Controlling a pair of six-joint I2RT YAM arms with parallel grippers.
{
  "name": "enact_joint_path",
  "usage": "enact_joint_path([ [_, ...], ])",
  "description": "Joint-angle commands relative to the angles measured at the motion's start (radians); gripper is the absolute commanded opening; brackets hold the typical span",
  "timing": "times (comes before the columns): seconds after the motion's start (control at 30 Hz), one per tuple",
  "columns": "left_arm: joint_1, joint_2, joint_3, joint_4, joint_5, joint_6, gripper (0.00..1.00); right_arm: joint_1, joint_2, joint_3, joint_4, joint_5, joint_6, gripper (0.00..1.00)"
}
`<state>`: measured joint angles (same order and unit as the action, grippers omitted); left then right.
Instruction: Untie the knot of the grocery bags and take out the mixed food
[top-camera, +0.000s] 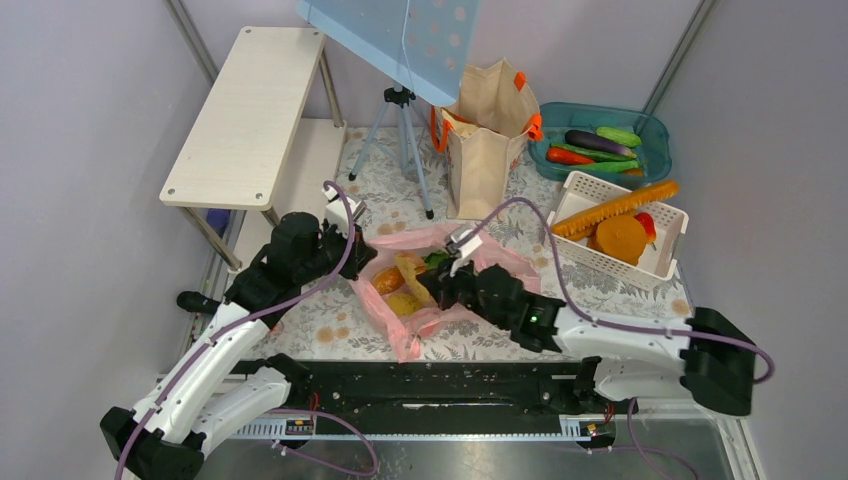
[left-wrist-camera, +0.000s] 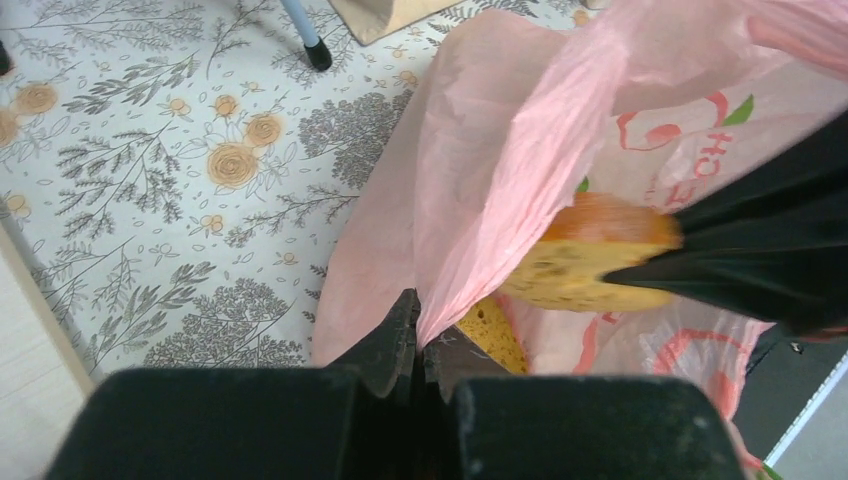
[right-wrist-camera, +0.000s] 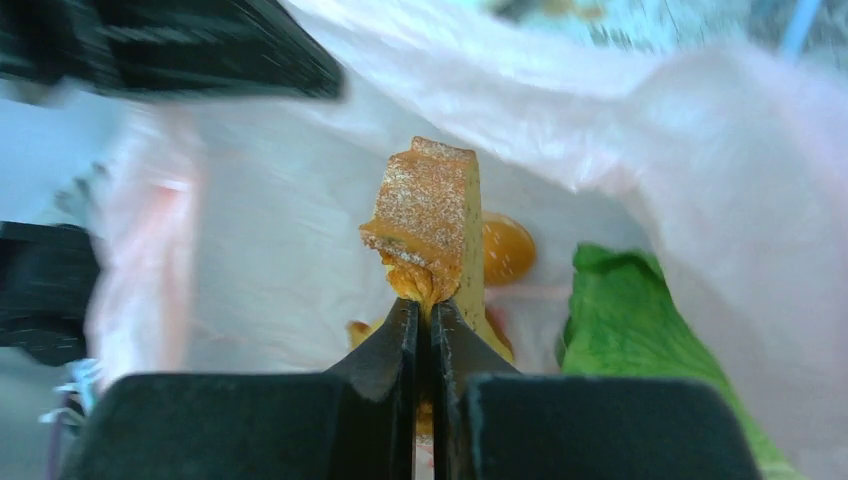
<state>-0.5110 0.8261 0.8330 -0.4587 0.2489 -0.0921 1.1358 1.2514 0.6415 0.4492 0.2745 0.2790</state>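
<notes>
Both grippers are clamped: left gripper (left-wrist-camera: 420, 345) pinches the rim of the pink bag (top-camera: 420, 330), which lies open mid-table between the arms; right gripper (right-wrist-camera: 422, 325) is shut on just the bottom corner of a bread slice (right-wrist-camera: 430, 215) inside the bag. A lettuce leaf (right-wrist-camera: 625, 310) lies beside it. Risk: the corner grip is shallow, so the slice could pivot or slip on lifting, or snag the film and drag the bag from the left pinch.

Grocery bag (top-camera: 432, 285) mid-table with food (top-camera: 405, 285) inside, tote (top-camera: 485, 135) behind it, basket (top-camera: 618, 222) right
</notes>
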Motion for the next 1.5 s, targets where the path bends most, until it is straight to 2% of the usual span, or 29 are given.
enact_joint_path([
  [0.0,0.004,0.001,0.011,0.023,-0.062,-0.017,0.00,-0.004,-0.172,-0.054,0.136,-0.101,-0.058,0.00],
  [0.2,0.004,0.007,0.011,0.018,-0.101,-0.020,0.00,-0.003,-0.369,-0.131,0.264,-0.086,-0.042,0.00],
  [0.27,0.003,0.010,0.012,0.016,-0.118,-0.021,0.00,-0.003,-0.426,-0.124,0.257,-0.066,-0.054,0.00],
  [0.33,0.004,0.016,0.013,0.009,-0.148,-0.021,0.00,-0.004,-0.463,-0.044,0.123,0.005,-0.076,0.00],
  [0.37,0.003,0.019,0.014,0.004,-0.164,-0.021,0.00,-0.005,-0.472,0.028,-0.064,0.128,-0.078,0.00],
  [0.43,0.004,0.022,0.017,-0.001,-0.180,-0.023,0.00,-0.011,-0.470,0.176,-0.322,0.297,-0.095,0.00],
  [0.57,0.003,0.017,0.018,-0.002,-0.174,-0.024,0.00,-0.065,-0.476,0.331,-0.585,0.439,-0.161,0.00],
  [0.8,0.003,0.017,0.018,0.000,-0.164,-0.027,0.00,-0.362,-0.492,0.420,-0.824,0.431,-0.099,0.00],
  [0.93,0.003,0.010,0.020,0.000,-0.155,-0.030,0.00,-0.596,-0.480,0.354,-0.843,0.488,-0.113,0.00],
  [1.03,0.003,0.006,0.020,-0.001,-0.146,-0.033,0.00,-0.830,-0.472,0.280,-0.803,0.372,-0.097,0.00],
  [1.13,0.003,0.003,0.020,0.007,-0.126,-0.038,0.00,-0.993,-0.432,0.265,-0.768,0.311,-0.094,0.00],
  [1.27,0.004,0.004,0.042,0.001,-0.105,-0.035,0.00,-1.119,-0.317,0.285,-0.721,0.305,-0.153,0.00],
  [1.37,0.003,-0.007,0.031,0.005,-0.091,-0.038,0.00,-1.183,-0.203,0.326,-0.714,0.364,-0.187,0.00],
  [1.47,0.003,-0.007,0.030,0.011,-0.055,-0.046,0.00,-1.233,-0.100,0.352,-0.672,0.327,-0.243,0.00],
])
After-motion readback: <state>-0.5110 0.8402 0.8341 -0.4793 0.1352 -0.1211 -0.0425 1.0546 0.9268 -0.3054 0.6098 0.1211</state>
